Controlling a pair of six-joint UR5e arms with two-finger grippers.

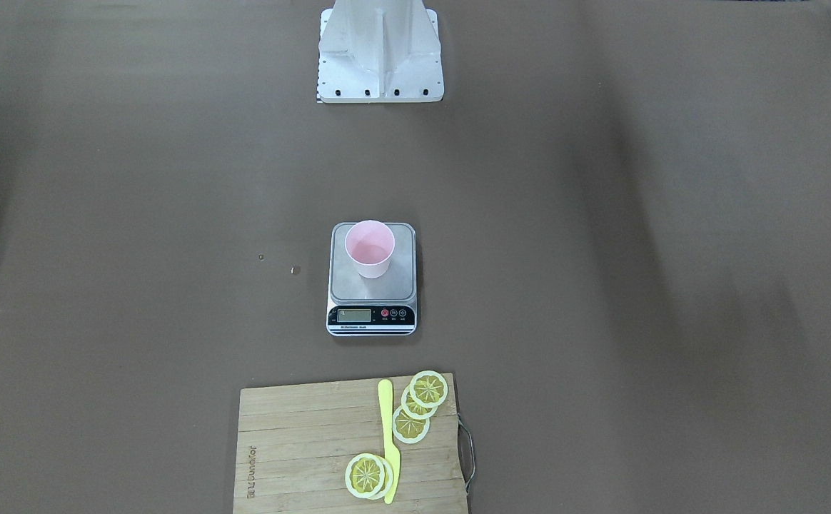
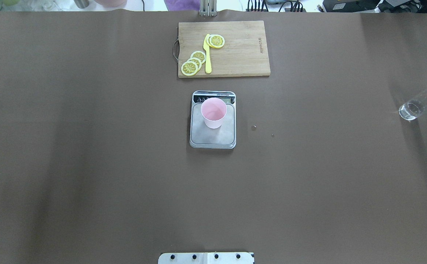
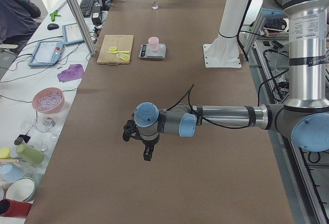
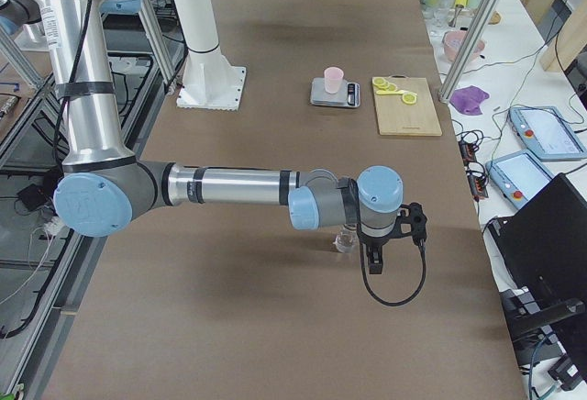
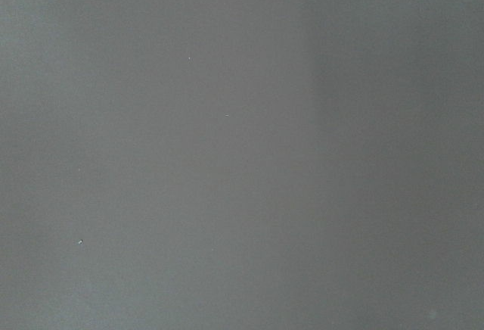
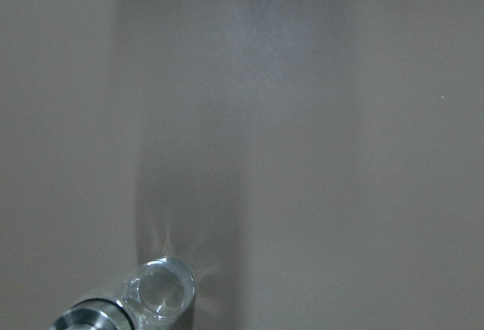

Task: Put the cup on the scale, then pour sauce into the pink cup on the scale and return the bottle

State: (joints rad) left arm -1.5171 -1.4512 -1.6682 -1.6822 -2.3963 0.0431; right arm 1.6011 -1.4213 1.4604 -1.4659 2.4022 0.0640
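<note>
Small pale pink tapered plastic cup (image 1: 369, 246) upright on rectangular silver-platform digital scale (image 1: 394, 284), table middle. Clear cylindrical glass bottle (image 2: 417, 105) with metal spout stands far out on robot's right, long axis vertical, well apart from scale. Clear sauce (image 2: 408, 111) sits low inside.

Nearest tool: right gripper (image 4: 371, 261), just beside bottle, contact not seen. Its jaw state: cannot tell (side view only). Same for left gripper (image 3: 146, 151), at opposite end.

Count: one cup, one scale, one bottle, one wooden board (image 1: 301, 442), one yellow knife (image 1: 389, 442), five lemon slices (image 1: 428, 388) (overlapping).
</note>
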